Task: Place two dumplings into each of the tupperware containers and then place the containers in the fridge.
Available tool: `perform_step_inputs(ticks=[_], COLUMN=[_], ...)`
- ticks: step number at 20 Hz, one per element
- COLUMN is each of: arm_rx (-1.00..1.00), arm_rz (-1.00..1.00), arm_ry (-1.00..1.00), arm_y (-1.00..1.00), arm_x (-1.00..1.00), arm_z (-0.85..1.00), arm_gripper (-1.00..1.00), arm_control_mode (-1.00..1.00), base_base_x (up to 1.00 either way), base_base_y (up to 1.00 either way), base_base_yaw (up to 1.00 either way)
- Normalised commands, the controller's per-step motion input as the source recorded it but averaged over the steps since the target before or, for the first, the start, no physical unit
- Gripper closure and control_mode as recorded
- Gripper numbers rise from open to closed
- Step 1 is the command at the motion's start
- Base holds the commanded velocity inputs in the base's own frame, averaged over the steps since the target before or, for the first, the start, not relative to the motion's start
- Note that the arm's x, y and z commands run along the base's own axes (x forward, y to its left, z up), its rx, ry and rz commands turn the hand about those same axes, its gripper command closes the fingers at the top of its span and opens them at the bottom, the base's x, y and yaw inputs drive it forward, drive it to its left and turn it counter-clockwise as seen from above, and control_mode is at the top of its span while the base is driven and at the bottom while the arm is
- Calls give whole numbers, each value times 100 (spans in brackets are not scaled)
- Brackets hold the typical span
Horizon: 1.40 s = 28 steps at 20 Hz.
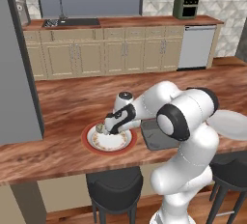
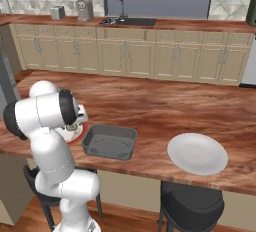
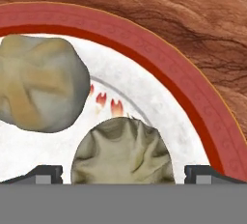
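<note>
I have the pincer point(image 3: 123, 174) spread wide astride a dumpling point(image 3: 123, 153) on the red-rimmed plate point(image 3: 193, 102); next I'd clench and lift.

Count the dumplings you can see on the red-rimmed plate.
2. One dumpling sits between the open tool's fingertips, low in the hand view; another dumpling lies beside it on the red-rimmed plate. The arm may hide more.

The arm point(image 1: 185, 117) bends forward and down, its gripper point(image 1: 107, 127) held low with jaws spread wide.
</note>
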Motion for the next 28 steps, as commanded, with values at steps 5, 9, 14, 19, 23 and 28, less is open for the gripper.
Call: perform_step_inputs(ticks=[5,9,14,19,23,28], arm_rx=[0,0,0,0,0,-2], arm_rz=[0,0,0,-1,-3,-3], arm_ry=[0,0,1,11,10,9], arm_y=[0,-1,-12,-31,-69,-70], arm_x=[0,0,-2,-36,-63,-65], arm_z=[-11,4,76,99,43,4], arm_gripper=[100,100,100,100,100,100], arm_control_mode=[-100,-100,-100,-100,-100,-100], base_base_x=[0,0,0,0,0,0], base_base_y=[0,0,0,0,0,0], base_base_yaw=[0,0,0,0,0,0])
